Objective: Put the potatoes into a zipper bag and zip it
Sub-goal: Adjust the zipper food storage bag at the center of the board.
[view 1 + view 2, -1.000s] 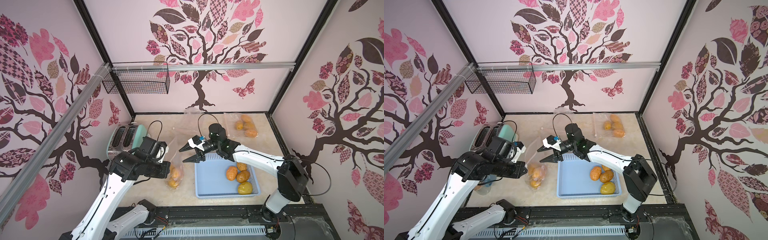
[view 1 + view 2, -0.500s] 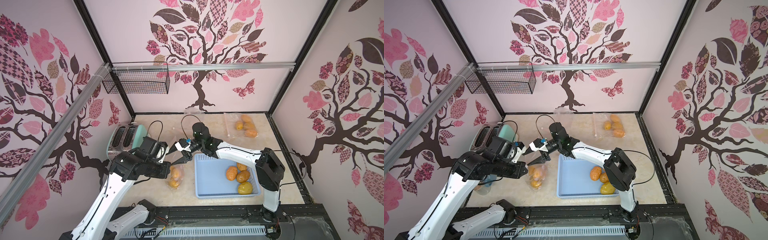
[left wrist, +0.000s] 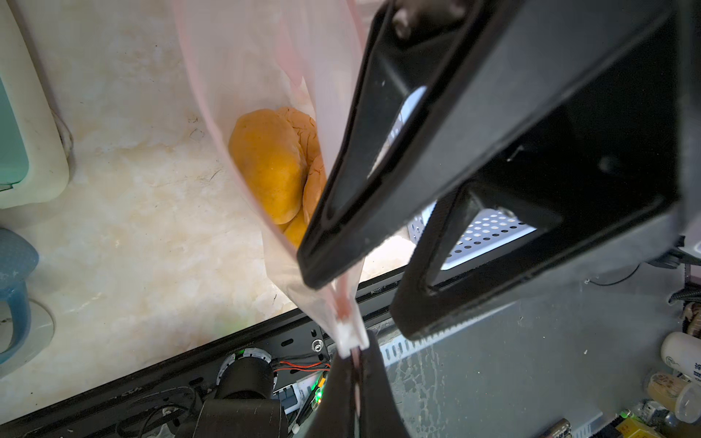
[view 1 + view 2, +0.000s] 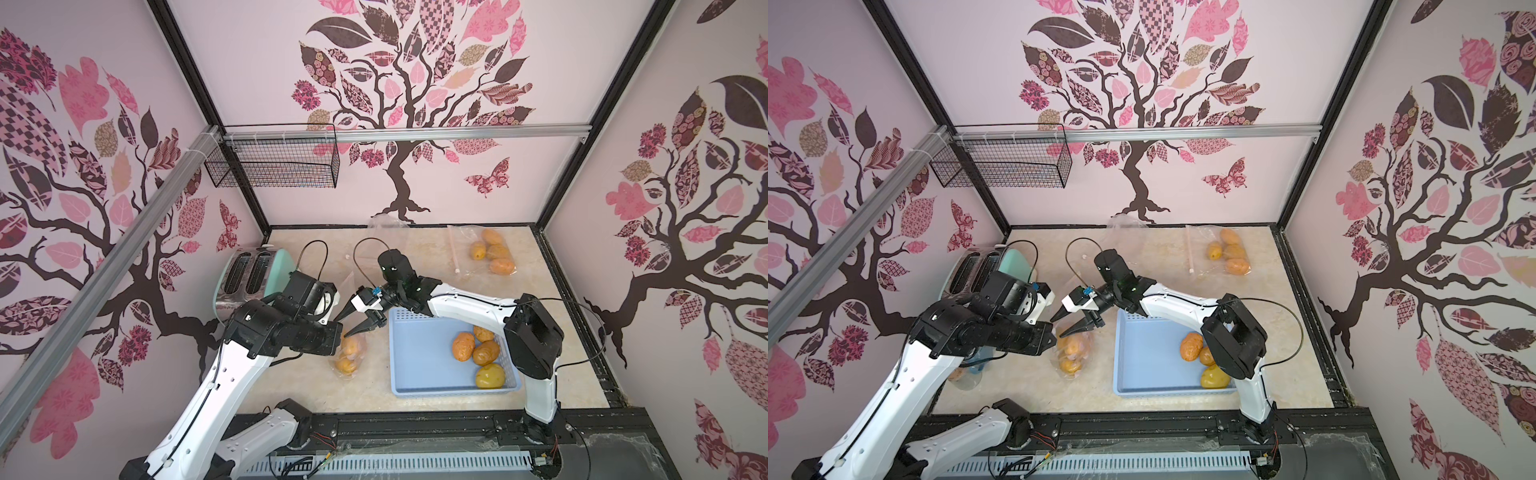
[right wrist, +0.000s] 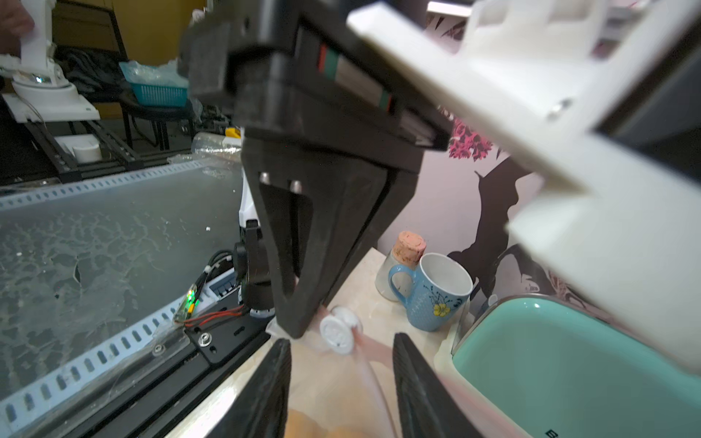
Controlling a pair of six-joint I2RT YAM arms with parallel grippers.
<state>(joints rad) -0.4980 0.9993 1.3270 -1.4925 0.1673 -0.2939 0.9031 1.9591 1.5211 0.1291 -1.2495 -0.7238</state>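
The clear zipper bag hangs left of the blue basket, with orange-brown potatoes in its bottom. My left gripper is shut on the bag's top edge, right beside the white slider. My right gripper is open and straddles that same top edge just short of the slider; both top views show it meeting the left arm above the bag. Several more potatoes lie in the basket.
A second bag of potatoes lies at the back right. A mint toaster stands at the left, with a blue mug and a corked jar near it. A wire basket hangs on the back rail.
The right arm has swung left from the basket's corner to the bag's top, and its jaws have narrowed a little. The left arm and the bag have stayed put.
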